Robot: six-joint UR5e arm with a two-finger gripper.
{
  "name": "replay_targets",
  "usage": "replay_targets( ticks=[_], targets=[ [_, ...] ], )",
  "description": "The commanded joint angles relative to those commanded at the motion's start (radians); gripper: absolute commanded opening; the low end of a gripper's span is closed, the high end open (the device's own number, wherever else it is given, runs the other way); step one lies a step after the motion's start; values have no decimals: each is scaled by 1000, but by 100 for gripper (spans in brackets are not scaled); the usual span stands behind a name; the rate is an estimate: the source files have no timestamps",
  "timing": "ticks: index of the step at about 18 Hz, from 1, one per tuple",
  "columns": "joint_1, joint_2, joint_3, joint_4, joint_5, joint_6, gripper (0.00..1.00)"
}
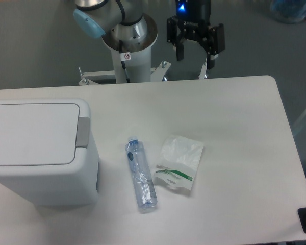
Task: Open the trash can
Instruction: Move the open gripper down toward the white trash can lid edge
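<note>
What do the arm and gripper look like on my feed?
The arm is silver-grey metal with a light blue joint cap, on a white pedestal bearing a small red-and-white sticker. A black cable runs along it. The gripper is black, two-fingered, with a glowing blue light above.

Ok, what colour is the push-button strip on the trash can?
Grey, on the lid's right edge of the white trash can; the push-button strip shows clearly in the fixed camera view.

Lab: pedestal-mounted arm [112, 15], white table [234, 117]
</note>
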Motion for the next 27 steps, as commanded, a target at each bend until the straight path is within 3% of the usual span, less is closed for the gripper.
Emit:
replay_targets(
  ticks=[9, 14, 18, 23, 27],
  targets=[
    [0, 0, 6, -3, -3, -50, 100],
    [-29, -9, 17, -2, -32, -308, 100],
    [-124, -44, 35, 2, -38, -529, 100],
    [-239, -156, 121, 44, -77, -918, 100],
    [-327, -262, 205, 145, -80, -1225, 100]
  ],
)
